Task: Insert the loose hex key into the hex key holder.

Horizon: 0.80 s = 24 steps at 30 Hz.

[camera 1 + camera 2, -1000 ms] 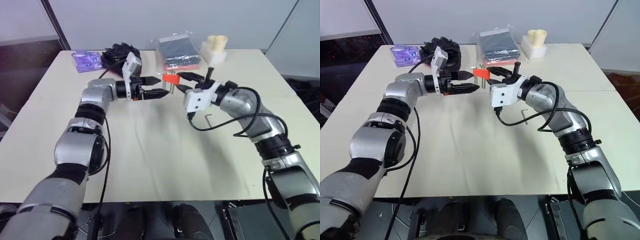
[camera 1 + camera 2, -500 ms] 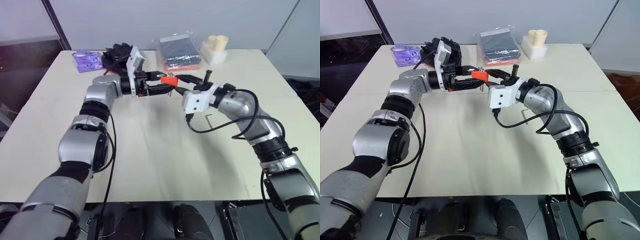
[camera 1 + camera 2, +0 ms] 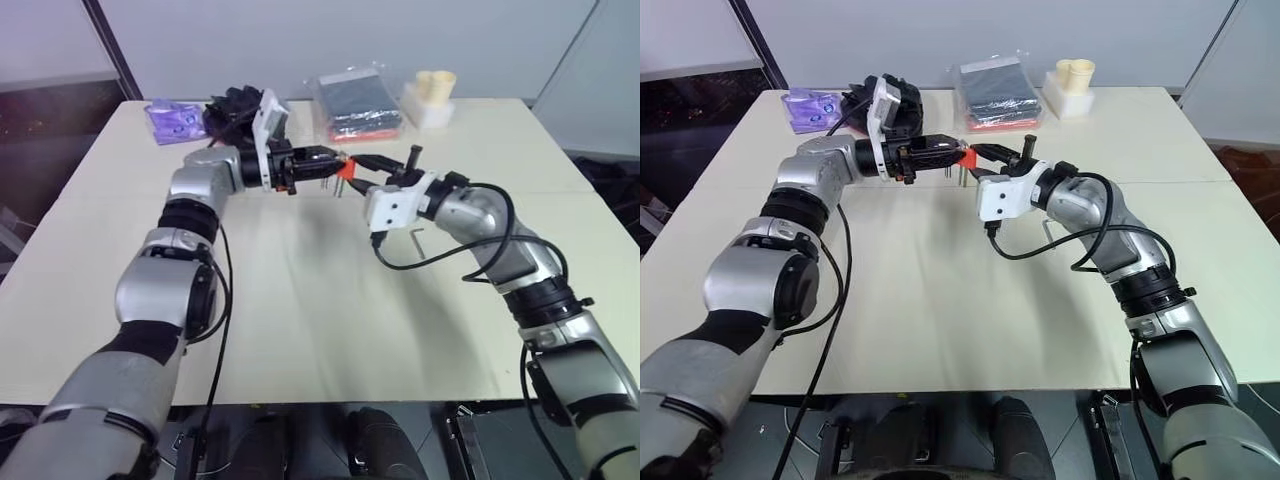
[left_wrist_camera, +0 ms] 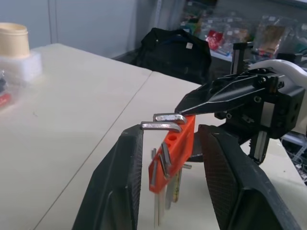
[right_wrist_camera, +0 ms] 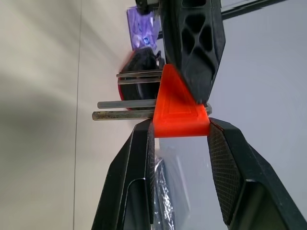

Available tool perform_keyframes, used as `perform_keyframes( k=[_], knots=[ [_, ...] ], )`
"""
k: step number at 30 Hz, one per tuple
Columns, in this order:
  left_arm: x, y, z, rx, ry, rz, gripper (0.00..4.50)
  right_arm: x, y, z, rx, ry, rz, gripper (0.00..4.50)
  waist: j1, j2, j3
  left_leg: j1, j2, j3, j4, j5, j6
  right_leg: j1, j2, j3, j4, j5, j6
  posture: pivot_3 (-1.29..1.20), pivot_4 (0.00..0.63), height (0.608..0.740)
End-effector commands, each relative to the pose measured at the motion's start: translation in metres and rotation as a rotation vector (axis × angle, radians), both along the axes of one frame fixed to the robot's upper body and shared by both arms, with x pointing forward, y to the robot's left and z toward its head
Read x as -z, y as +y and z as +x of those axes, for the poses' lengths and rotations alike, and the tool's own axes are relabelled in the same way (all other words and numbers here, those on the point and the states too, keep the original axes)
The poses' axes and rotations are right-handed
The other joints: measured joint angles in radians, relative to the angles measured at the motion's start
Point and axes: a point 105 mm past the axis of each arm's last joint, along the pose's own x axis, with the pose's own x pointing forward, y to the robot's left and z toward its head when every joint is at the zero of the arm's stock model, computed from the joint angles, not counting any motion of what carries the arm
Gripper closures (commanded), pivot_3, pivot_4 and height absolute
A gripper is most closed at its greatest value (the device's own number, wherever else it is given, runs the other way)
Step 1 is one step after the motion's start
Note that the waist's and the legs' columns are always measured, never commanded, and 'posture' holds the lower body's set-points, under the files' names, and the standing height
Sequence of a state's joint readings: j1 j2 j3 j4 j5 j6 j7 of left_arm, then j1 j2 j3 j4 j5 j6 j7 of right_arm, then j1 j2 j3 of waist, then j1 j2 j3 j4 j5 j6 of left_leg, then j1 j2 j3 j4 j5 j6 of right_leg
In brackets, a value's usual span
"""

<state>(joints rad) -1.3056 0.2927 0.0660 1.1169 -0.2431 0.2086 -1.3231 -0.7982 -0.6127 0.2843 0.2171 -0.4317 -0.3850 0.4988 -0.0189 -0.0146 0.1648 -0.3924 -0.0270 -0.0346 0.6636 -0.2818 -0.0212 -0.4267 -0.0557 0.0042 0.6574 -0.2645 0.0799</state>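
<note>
The red-orange hex key holder (image 3: 343,168) hangs above the far middle of the table, with several silvery keys sticking down out of it. My right gripper (image 5: 181,123) is shut on its body from the right. My left gripper (image 4: 172,128) reaches in level from the left, and its two fingers have closed in on the holder (image 4: 178,139) from both sides. One left finger touches the bent key heads. The loose hex key (image 3: 417,238), a thin dark L, lies flat on the table beside my right forearm, apart from both grippers.
Along the table's far edge lie a purple packet (image 3: 170,120), a black bundle (image 3: 235,105), plastic-wrapped packs (image 3: 358,103) and cream cups on a white block (image 3: 432,95). The beige table (image 3: 300,300) stretches bare toward me.
My left gripper moved right from beside the holder until its open fingers straddled it, then closed in on it. The right gripper kept its hold and stayed in place.
</note>
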Motion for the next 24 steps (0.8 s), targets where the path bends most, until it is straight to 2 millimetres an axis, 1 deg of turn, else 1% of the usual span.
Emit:
perform_keyframes(
  k=[1, 7, 8, 9, 11, 24],
  knots=[
    [-0.0078, -0.0046, -0.0034, 0.028, -0.043, 0.000, 2.75, -0.0213, 0.0032, -0.0042, -0.016, -0.068, 0.033, 3.49, 0.000, 0.000, 0.000, 0.000, 0.000, 0.000, 0.000, 0.000, 0.000, 0.000, 0.000, 0.000, 0.000, 0.000, 0.000, 0.00, 0.150, 0.740],
    [-0.0024, -0.0058, -0.0051, 0.043, -0.039, 0.024, 2.75, -0.0218, 0.0032, -0.0035, -0.014, -0.071, 0.035, 3.49, 0.001, 0.000, 0.000, 0.000, 0.000, 0.000, 0.000, 0.000, 0.000, 0.000, 0.000, 0.000, 0.000, 0.000, 0.000, 0.00, 0.150, 0.740],
    [-0.0021, -0.0056, -0.0045, 0.037, -0.044, 0.027, 2.26, -0.0222, 0.0032, -0.0038, -0.014, -0.073, 0.036, 3.49, 0.001, 0.000, 0.000, 0.000, 0.000, 0.000, 0.000, 0.000, 0.000, 0.000, 0.000, 0.000, 0.000, 0.000, 0.000, 0.00, 0.150, 0.740],
    [-0.0021, -0.0055, -0.0040, 0.032, -0.047, 0.028, 1.99, -0.0226, 0.0030, -0.0039, -0.014, -0.074, 0.036, 3.49, 0.001, 0.000, 0.000, 0.000, 0.000, 0.000, 0.000, 0.000, 0.000, 0.000, 0.000, 0.000, 0.000, 0.000, 0.000, 0.00, 0.150, 0.740],
    [-0.0022, -0.0053, -0.0035, 0.027, -0.053, 0.031, 1.11, -0.0231, 0.0029, -0.0041, -0.014, -0.075, 0.037, 3.49, 0.000, 0.000, 0.000, 0.000, 0.000, 0.000, 0.000, 0.000, 0.000, 0.000, 0.000, 0.000, 0.000, 0.000, 0.000, 0.00, 0.150, 0.740],
    [-0.0004, -0.0063, -0.0044, 0.034, -0.054, 0.028, 1.11, -0.0253, 0.0053, -0.0061, -0.025, -0.083, 0.038, 3.49, 0.000, 0.000, 0.000, 0.000, 0.000, 0.000, 0.000, 0.000, 0.000, 0.000, 0.000, 0.000, 0.000, 0.000, 0.000, 0.00, 0.150, 0.740]
  ],
)
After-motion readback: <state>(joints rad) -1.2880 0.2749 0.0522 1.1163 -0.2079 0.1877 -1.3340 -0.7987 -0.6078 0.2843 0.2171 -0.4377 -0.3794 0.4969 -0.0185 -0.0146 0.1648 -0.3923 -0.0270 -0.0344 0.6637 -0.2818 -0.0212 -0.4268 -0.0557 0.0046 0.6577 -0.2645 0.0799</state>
